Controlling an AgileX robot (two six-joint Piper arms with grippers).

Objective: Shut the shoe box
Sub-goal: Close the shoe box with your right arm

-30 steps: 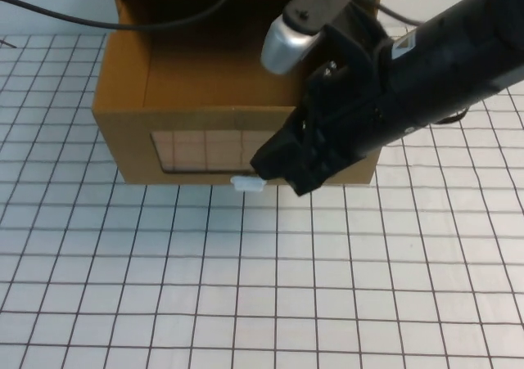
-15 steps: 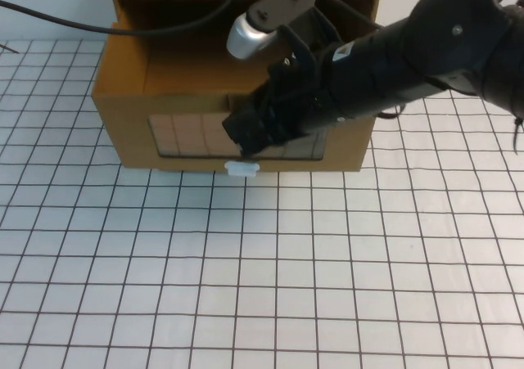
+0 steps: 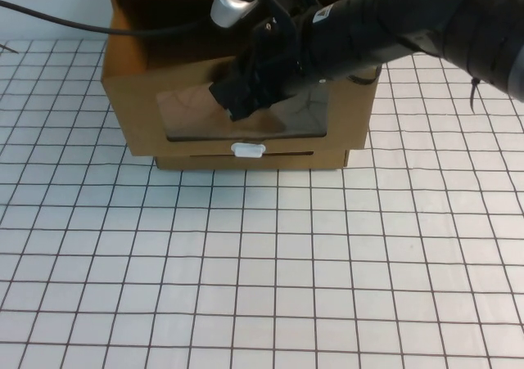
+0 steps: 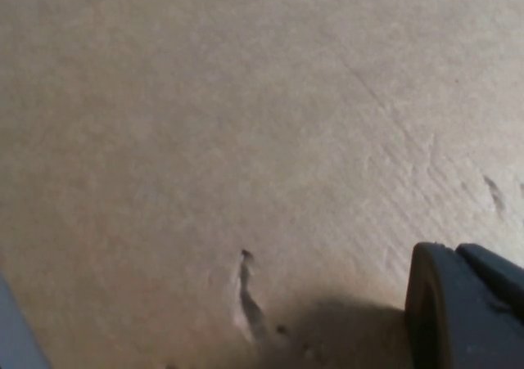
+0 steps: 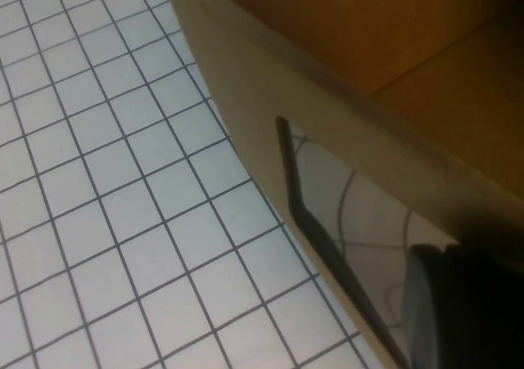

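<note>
The brown cardboard shoe box (image 3: 135, 107) stands at the far middle of the table. Its drawer is partly out, its clear window (image 3: 188, 115) faces me, and the white pull tab (image 3: 248, 150) sits at the front's lower edge. My right gripper (image 3: 237, 99) is shut and empty, its tip pressed on the window front. In the right wrist view the box front (image 5: 246, 140) and window (image 5: 352, 213) are in the right part of the frame beside the gripper (image 5: 458, 312). My left gripper (image 4: 471, 312) is close against bare cardboard (image 4: 246, 123); only a bit of it shows at the top edge of the high view.
The table is covered by a white sheet with a black grid (image 3: 262, 263). A black cable (image 3: 74, 24) runs from the left to the box top. The right arm (image 3: 409, 25) spans the box's right half.
The right gripper has moved left and away from me, pushing the drawer front back into the box. The drawer now sticks out much less than before.
</note>
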